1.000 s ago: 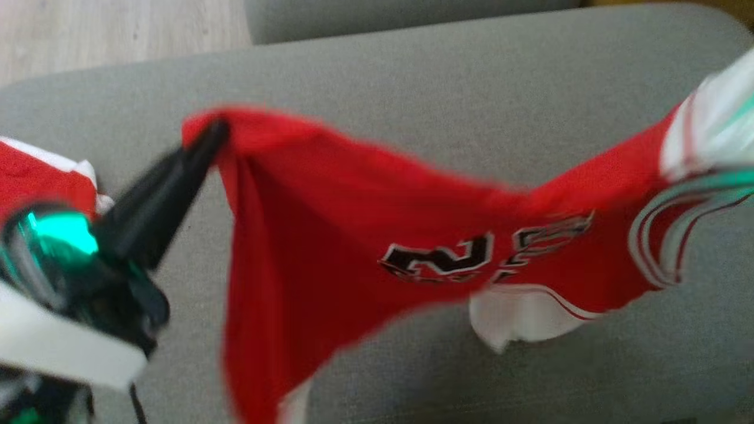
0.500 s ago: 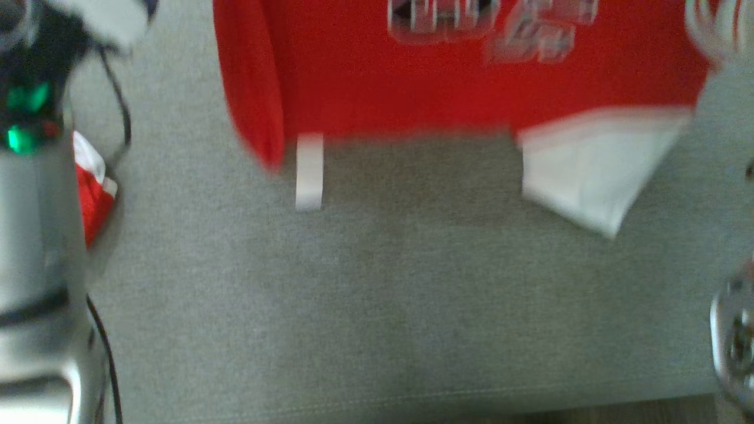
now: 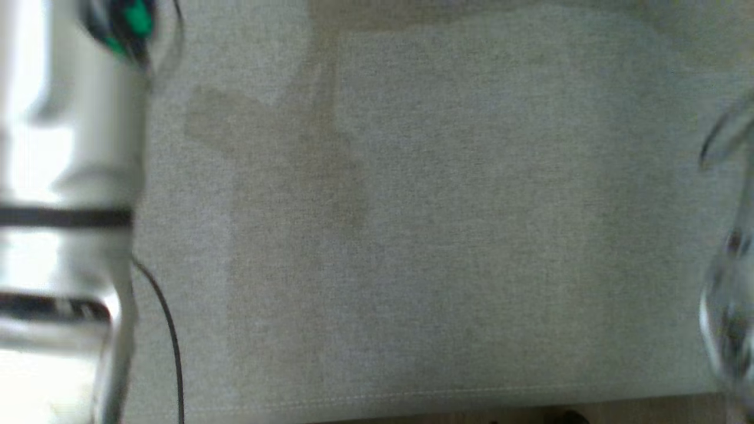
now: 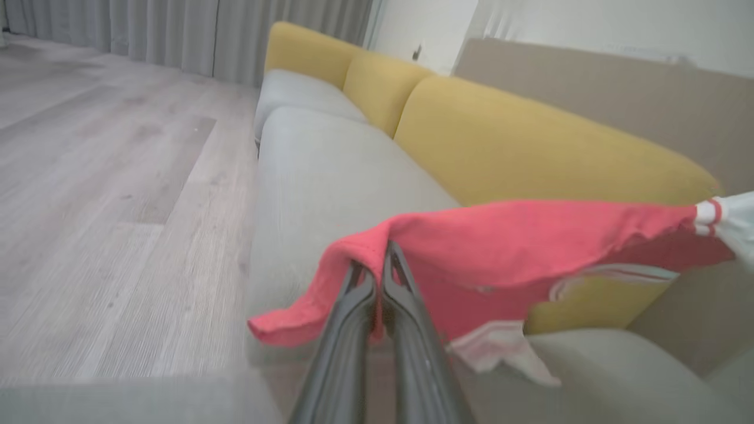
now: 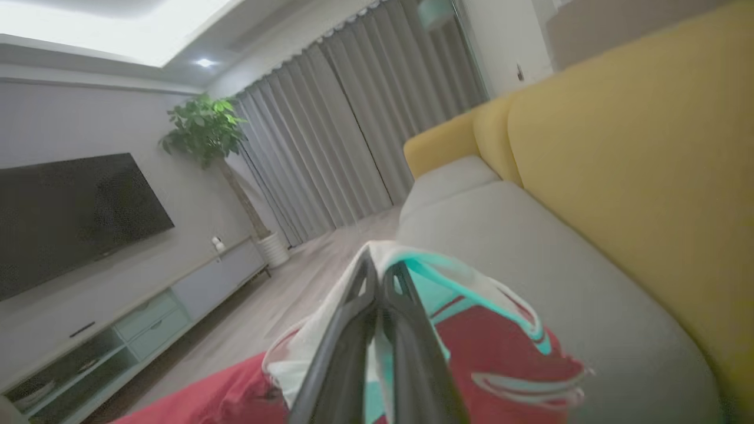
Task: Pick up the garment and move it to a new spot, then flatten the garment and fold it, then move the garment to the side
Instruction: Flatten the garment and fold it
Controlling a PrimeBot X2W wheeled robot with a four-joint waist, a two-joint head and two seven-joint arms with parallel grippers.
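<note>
The garment [image 4: 530, 235] is a red jersey with white trim, hanging stretched in the air above the grey sofa seat [image 4: 318, 171]. My left gripper [image 4: 377, 265] is shut on a red edge of it, and the cloth drapes over the fingertips. The jersey runs from there to a white striped sleeve at the far right. In the right wrist view my right gripper [image 5: 380, 271] is shut on the white and teal-tinted trim of the garment [image 5: 495, 341]. In the head view my pale left forearm [image 3: 65, 176] rises at the left and my right arm [image 3: 730, 294] is a blur at the right.
The grey seat cushion [image 3: 442, 235] spreads below me, its front seam [image 3: 412, 397] near the bottom. A black cable [image 3: 168, 330] hangs by my left arm. Yellow back cushions [image 4: 518, 141] line the sofa's rear. Wood floor [image 4: 88, 176], a TV [image 5: 70, 212] and a plant [image 5: 206, 129] lie beyond.
My arms have swung the jersey forward, so it has slid out of the top of the head camera's picture. Both grippers have stayed shut on the cloth.
</note>
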